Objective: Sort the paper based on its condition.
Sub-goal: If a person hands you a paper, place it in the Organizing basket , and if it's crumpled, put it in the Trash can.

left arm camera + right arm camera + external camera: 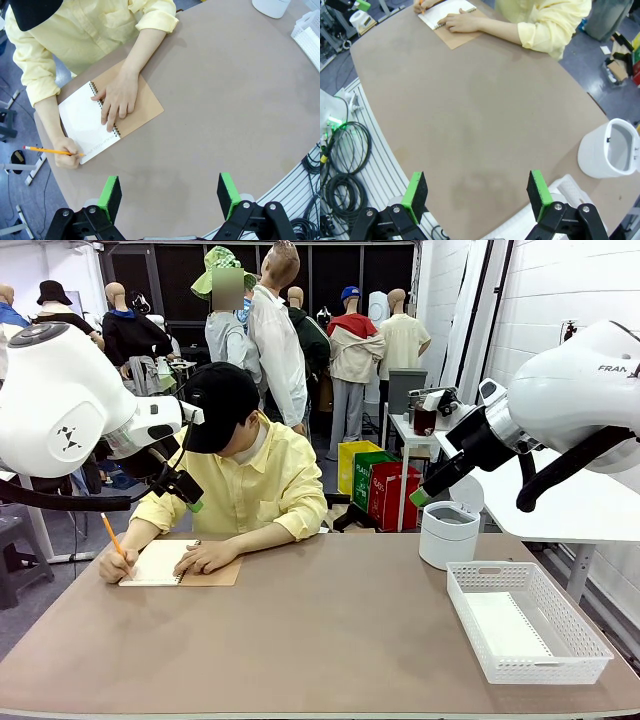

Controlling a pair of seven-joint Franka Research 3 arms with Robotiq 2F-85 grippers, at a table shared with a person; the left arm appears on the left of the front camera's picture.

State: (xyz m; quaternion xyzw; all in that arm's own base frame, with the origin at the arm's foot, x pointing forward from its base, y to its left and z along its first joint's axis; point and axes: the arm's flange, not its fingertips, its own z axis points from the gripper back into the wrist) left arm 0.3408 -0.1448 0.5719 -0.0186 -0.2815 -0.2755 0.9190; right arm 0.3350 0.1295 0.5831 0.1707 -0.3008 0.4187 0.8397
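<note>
one table. on it sit one spiral notebook, one white slotted basket and one white round bin. one white sheet seems to lie in the basket, though it is hard to tell from the basket's floor. one orange pencil. one person with two hands, the pencil hand and the flat hand. two white robot arms, the left arm and the right arm, each with one tool: the left tool and the right tool, two green pads apiece.
</note>
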